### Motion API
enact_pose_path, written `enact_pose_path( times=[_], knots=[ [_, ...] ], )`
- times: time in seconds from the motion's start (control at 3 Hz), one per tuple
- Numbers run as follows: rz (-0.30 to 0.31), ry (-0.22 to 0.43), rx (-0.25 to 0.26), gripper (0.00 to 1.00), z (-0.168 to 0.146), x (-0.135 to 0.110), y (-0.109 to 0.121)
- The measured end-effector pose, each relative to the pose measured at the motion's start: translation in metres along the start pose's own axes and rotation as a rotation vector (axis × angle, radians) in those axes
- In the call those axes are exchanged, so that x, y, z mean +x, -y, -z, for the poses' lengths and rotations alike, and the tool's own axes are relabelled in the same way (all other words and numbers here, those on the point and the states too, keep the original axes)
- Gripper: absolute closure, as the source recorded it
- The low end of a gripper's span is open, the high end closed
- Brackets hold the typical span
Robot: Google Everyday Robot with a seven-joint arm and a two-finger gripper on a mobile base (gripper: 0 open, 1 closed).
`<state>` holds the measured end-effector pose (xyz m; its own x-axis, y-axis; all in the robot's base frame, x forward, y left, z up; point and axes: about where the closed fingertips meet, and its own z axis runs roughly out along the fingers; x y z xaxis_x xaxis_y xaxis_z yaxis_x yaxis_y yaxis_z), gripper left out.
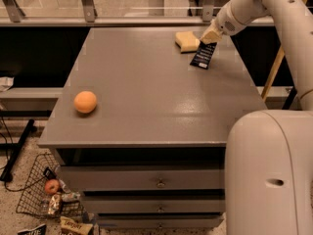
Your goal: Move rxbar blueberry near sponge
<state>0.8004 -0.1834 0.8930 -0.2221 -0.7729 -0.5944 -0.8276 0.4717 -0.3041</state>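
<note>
Camera view, nearest first: a wire basket (30,181) sits on the floor at the lower left, with a red apple (51,186) and some snack packets (62,199) in it. Above it is the grey counter (146,111) with closed drawers (159,180) in its front. An orange (85,102) rests near the counter's left edge. At the far right, the rxbar blueberry (204,55) hangs tilted, its upper end pinched in the gripper (209,36), which is closed on it from above. The sponge (187,40) lies just beside the bar, to its left.
</note>
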Motion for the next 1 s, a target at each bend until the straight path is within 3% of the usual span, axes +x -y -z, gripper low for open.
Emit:
enact_pose_path(
  times=[0.33, 1.0],
  knots=[
    [0.019, 0.018, 0.012, 0.98, -0.0065, -0.0147, 0.0064],
    [0.017, 0.013, -0.002, 0.52, -0.0159, -0.0132, 0.0031]
  ],
)
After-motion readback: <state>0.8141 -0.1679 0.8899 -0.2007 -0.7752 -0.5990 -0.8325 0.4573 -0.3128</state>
